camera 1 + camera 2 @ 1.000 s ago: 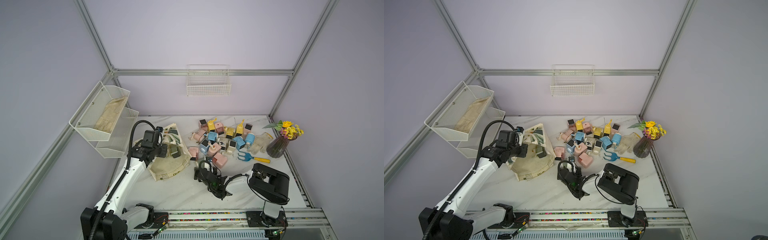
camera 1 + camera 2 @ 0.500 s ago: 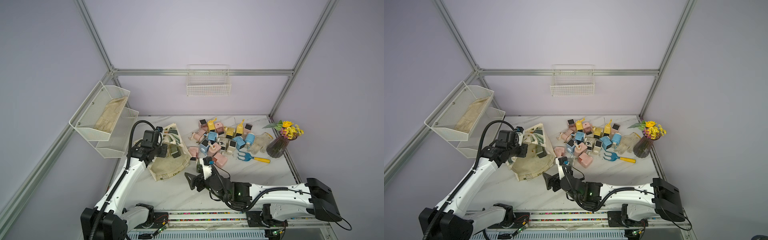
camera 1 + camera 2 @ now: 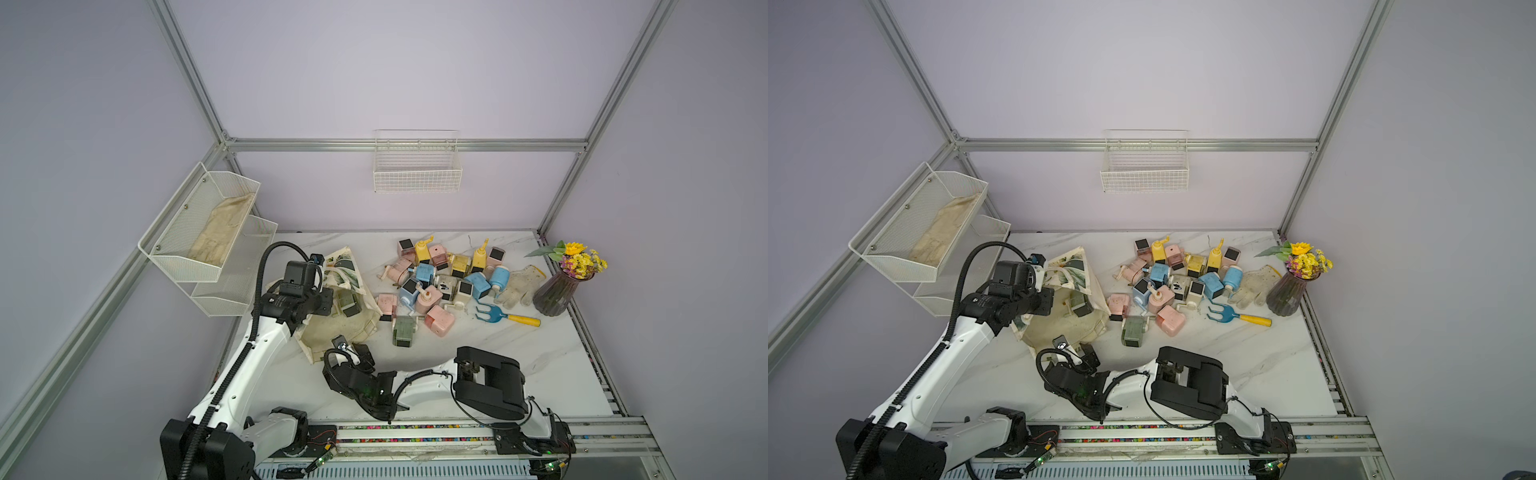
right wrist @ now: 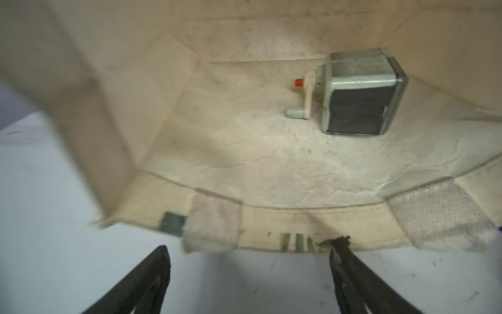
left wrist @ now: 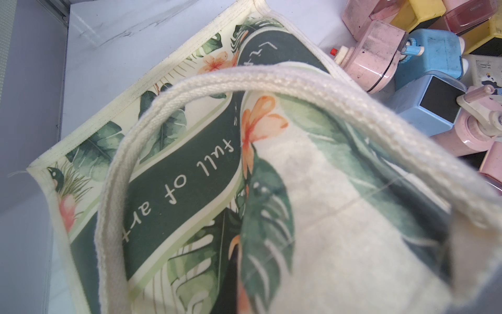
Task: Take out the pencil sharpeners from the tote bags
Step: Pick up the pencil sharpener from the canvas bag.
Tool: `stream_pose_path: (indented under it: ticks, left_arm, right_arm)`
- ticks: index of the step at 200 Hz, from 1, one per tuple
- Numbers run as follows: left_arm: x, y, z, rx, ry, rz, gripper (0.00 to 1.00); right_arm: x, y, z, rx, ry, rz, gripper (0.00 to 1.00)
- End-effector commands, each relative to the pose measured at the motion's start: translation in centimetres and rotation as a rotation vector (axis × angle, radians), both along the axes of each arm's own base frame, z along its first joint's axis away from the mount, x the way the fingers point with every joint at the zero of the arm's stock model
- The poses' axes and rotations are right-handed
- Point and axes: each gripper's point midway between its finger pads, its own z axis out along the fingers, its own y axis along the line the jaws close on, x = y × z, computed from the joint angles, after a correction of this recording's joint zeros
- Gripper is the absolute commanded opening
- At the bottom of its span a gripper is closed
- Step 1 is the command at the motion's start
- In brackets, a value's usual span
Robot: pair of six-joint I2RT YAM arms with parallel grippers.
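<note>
The cream tote bag (image 3: 332,332) with its green leafy print (image 5: 190,174) lies at the left of the table, mouth toward the front. My left gripper (image 3: 322,301) is shut on its upper rim and holds the mouth up; fabric hides the jaws in the left wrist view. One green pencil sharpener (image 4: 361,92) with a black face sits deep inside the bag, also seen from above (image 3: 348,304). My right gripper (image 4: 251,246) stands open just outside the bag's lower rim, nothing between its fingers (image 3: 360,352). Several pencil sharpeners (image 3: 436,278) lie piled on the table to the right.
A green sharpener (image 3: 403,330) lies apart from the pile near the bag. A blue hand rake (image 3: 494,313), a dirty white glove (image 3: 519,284) and a vase of flowers (image 3: 557,291) stand at the right. Wire shelves (image 3: 208,232) hang left, a wire basket (image 3: 417,174) on the back wall.
My right gripper has moved left from the middle of the table to the bag's mouth. The left arm and the bag have stayed put.
</note>
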Motion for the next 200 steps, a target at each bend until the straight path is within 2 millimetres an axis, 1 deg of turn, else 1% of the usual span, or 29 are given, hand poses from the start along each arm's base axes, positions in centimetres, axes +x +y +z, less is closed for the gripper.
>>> stream_pose_path:
  ticks: [1,20,42,56,73,87,105,121,132,159,169,180,190,200]
  left_arm:
    - [0.4,0.0,2.7,-0.054,-0.076,0.030,0.00]
    - [0.4,0.0,2.7,-0.051,-0.075,0.031,0.00]
    - [0.4,0.0,2.6,-0.054,-0.073,0.029,0.00]
    - [0.4,0.0,2.7,-0.056,-0.076,0.028,0.00]
    - [0.4,0.0,2.6,-0.056,-0.072,0.024,0.00]
    - [0.4,-0.1,2.6,-0.059,-0.071,0.019,0.00]
    - [0.4,-0.2,2.5,-0.058,-0.068,0.011,0.00]
    - [0.4,-0.2,2.4,-0.059,-0.068,0.009,0.00]
    - [0.4,-0.2,2.5,-0.061,-0.068,0.009,0.00]
    - [0.5,-0.3,2.4,-0.064,-0.066,0.005,0.00]
    - [0.5,-0.4,2.4,-0.065,-0.063,0.002,0.00]
    - [0.5,-0.5,2.4,-0.068,-0.063,-0.005,0.00]
    - [0.5,-0.4,2.4,-0.067,-0.064,-0.003,0.00]
    - [0.5,-0.4,2.4,-0.067,-0.063,-0.003,0.00]
  right_arm:
    - [4.5,-1.2,2.4,0.044,-0.068,-0.103,0.93]
    - [6.0,-1.7,2.2,0.021,-0.099,-0.134,0.94]
    - [7.7,-1.9,2.4,0.056,-0.093,-0.130,0.95]
    - [9.1,-2.1,2.4,0.065,-0.096,-0.141,0.95]
    - [10.2,-1.4,2.7,0.075,-0.108,-0.127,0.96]
    - [10.6,-0.4,2.9,0.081,-0.139,-0.092,0.97]
    - [11.7,0.1,3.2,0.066,-0.172,-0.105,0.97]
    - [13.0,-0.2,3.2,0.031,-0.199,-0.150,0.97]
    - [13.9,-0.7,2.7,0.006,-0.201,-0.188,0.97]
    - [15.9,-1.4,1.7,0.063,-0.137,-0.175,0.97]
    - [16.3,-0.9,1.3,0.063,-0.142,-0.121,0.97]
    - [16.3,-0.3,1.2,0.051,-0.168,-0.071,0.96]
    - [16.3,0.8,0.6,0.041,-0.163,-0.001,0.93]
    - [16.2,1.4,0.4,0.040,-0.155,0.035,0.88]
